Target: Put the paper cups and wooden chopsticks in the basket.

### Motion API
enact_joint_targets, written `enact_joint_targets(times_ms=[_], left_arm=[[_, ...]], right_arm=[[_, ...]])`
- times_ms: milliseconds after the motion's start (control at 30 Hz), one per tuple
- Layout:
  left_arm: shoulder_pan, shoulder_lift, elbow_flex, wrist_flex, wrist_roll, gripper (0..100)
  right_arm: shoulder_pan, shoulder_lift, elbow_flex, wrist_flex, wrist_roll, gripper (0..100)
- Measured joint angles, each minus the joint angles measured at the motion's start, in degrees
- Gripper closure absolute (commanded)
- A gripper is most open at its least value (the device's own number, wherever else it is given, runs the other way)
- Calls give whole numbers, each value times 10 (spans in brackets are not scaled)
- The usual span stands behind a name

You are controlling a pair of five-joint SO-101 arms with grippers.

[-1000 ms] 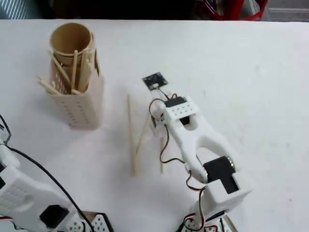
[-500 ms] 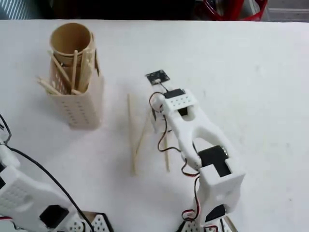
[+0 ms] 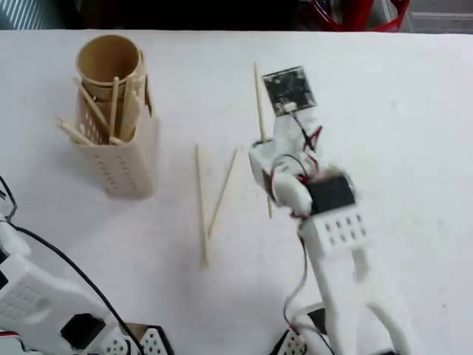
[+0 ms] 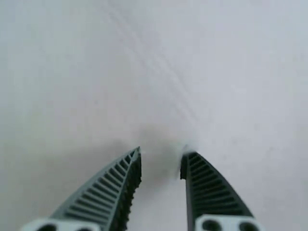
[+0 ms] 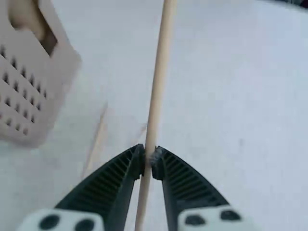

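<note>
The step in hand looks like carrying one stick to the basket, and the right arm (image 3: pixel 336 244) has the long part of that job. It stands mid-worktop, well apart from the perforated basket (image 3: pixel 126 166) on the left side. The basket already holds a paper cup (image 3: pixel 109 63) and several sticks leaning between the cup and the wall. The opening is therefore crowded, and I would aim for the gap beside the cup rather than the cup itself. The right end effector (image 5: pixel 147 161) is clamped on a wooden chopstick (image 5: pixel 159 72), pinching it partway along with a long length running ahead of the fingers. So the arm should travel high and tip the stick towards upright before lowering. Letting go only once the lower end is inside the wall would guard against a bounce-out. The thin round stick may well pivot in so narrow a pinch, which argues for a slow swing. Two more chopsticks (image 3: pixel 211 207) lie flat between the basket and the arm, meeting in a narrow V. The left end effector (image 4: pixel 161 161) sits parted with nothing between its fingers, low over bare surface. The worktop (image 3: pixel 399 111) is plain white. Beyond its far edge the room is dark, with a red object (image 3: pixel 355 15) there.
</note>
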Motion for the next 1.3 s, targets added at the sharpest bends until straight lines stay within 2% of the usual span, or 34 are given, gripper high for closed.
enact_joint_targets(times_ms=[167, 333, 433, 567, 833, 1067, 1167, 1300], left_arm=[[1, 0, 0, 0, 0, 846], [1, 0, 0, 0, 0, 846], [1, 0, 0, 0, 0, 846], [1, 0, 0, 0, 0, 846], [1, 0, 0, 0, 0, 846], [9, 0, 0, 0, 4, 846], [27, 0, 0, 0, 4, 846], [28, 0, 1, 0, 4, 846]], right_arm=[[-49, -130, -3, -99, -1, 978], [-113, -126, -47, -209, -6, 978], [-143, -73, -90, -247, -31, 978], [-181, 40, -156, -286, -27, 978], [-213, 259, -317, -296, -24, 978], [-229, 373, -452, -296, -32, 978], [-236, 409, -479, -295, -68, 974], [-238, 436, -483, -295, -76, 973]])
